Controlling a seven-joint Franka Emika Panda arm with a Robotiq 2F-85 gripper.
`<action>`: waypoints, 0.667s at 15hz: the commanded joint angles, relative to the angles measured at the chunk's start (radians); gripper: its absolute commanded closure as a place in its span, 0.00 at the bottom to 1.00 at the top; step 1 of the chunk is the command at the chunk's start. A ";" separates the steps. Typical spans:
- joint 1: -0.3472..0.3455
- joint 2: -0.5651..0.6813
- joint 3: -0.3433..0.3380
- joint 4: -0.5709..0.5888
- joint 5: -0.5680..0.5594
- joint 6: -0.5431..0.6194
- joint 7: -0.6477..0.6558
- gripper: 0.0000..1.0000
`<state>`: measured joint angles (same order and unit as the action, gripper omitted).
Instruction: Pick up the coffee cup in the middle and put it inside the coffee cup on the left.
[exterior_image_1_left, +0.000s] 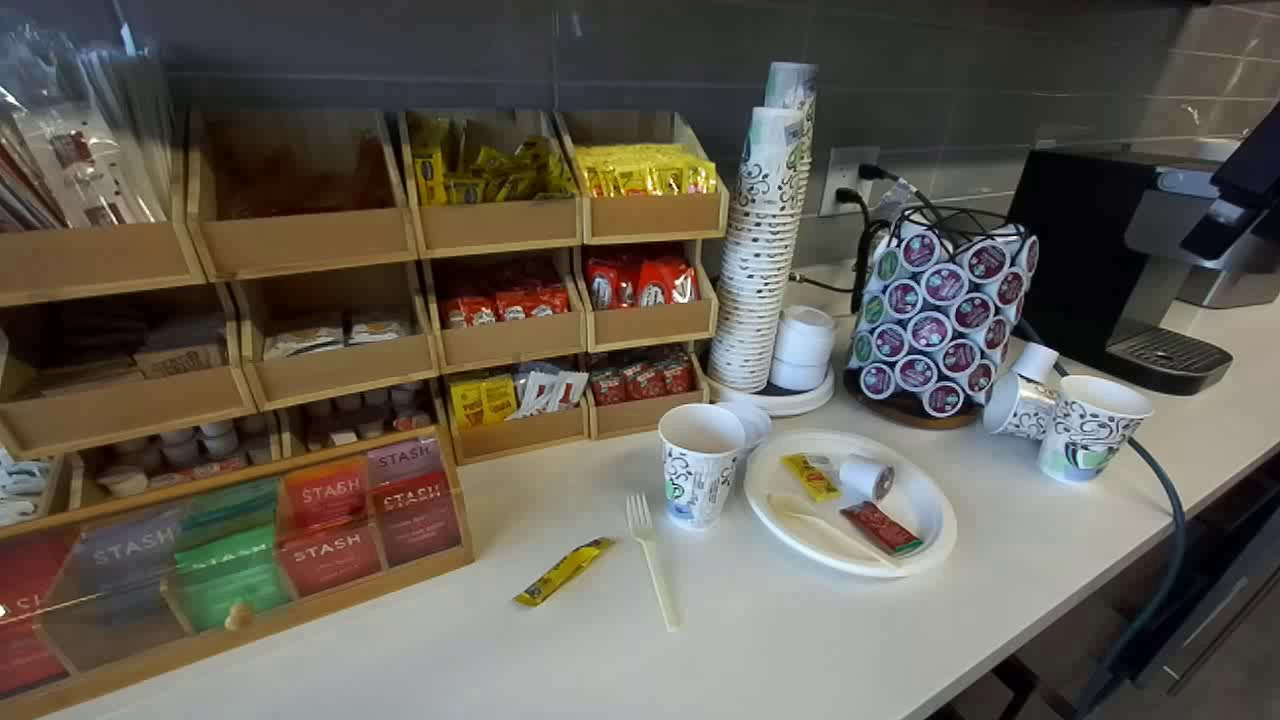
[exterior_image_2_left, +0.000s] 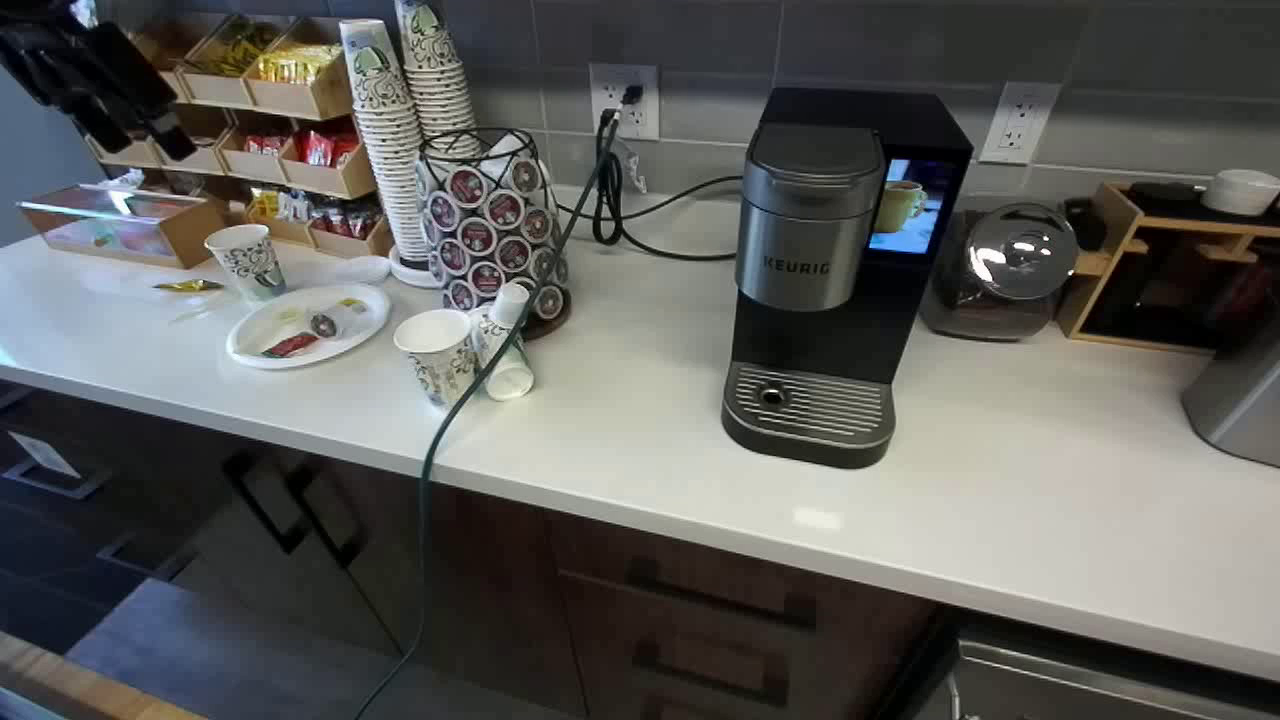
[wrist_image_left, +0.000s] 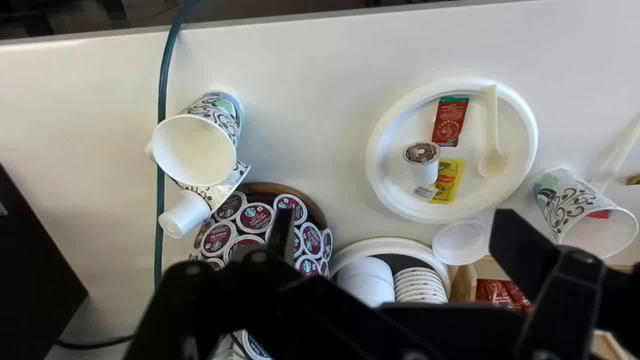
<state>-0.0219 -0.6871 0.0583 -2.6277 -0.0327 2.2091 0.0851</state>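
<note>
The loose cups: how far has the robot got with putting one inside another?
Done: nothing visible; the cup by the plate shows no second cup inside. In hand: nothing; the gripper is open and empty. To do: apparently everything: grasping, lifting and nesting another, likely the upright cup by the pods.

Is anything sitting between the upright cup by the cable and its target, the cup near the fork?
Yes, the white plate, holding a pod, packets and a spoon, lies between the cup to move and the target cup. It looks low, so lifting over it should probably work.
</note>
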 joint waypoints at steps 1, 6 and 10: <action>0.004 0.001 -0.004 0.001 -0.003 -0.002 0.002 0.00; 0.004 0.001 -0.004 0.001 -0.003 -0.002 0.002 0.00; -0.063 0.156 -0.035 -0.003 -0.062 0.127 -0.012 0.00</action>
<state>-0.0439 -0.6561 0.0508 -2.6282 -0.0479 2.2436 0.0873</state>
